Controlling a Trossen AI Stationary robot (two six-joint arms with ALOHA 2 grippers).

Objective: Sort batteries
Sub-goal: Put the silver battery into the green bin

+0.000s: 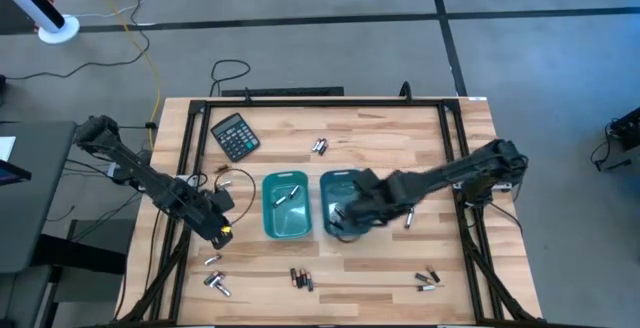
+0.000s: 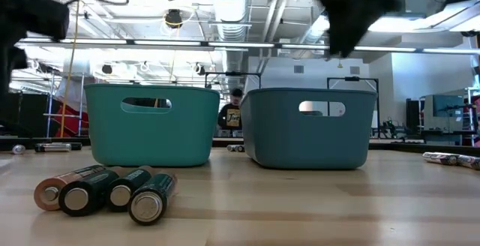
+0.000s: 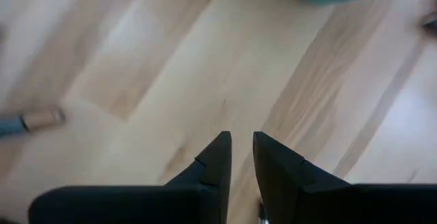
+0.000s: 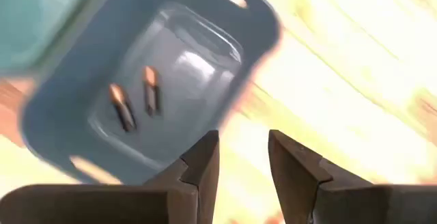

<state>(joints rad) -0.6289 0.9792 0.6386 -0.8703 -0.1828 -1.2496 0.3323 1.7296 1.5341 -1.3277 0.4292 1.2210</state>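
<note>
Nearest us in the low view, four dark batteries [image 2: 105,192] with copper ends lie side by side on the worktop [image 1: 380,138], unsorted. Behind them stand two teal bins. The left bin [image 1: 285,207] holds two silvery cells. The right bin [image 2: 307,126] holds two dark copper-tipped cells [image 4: 133,101].

Our right hand [image 4: 242,159] hovers over that right bin's edge, fingers apart and empty. Our left hand [image 3: 241,157] hangs over bare wood left of the bins, fingers nearly together, holding nothing we can see.

We judge the sorting early: four cells binned. Small clusters remain loose along the near edge, plus a pair near the calculator [image 1: 236,135].
</note>
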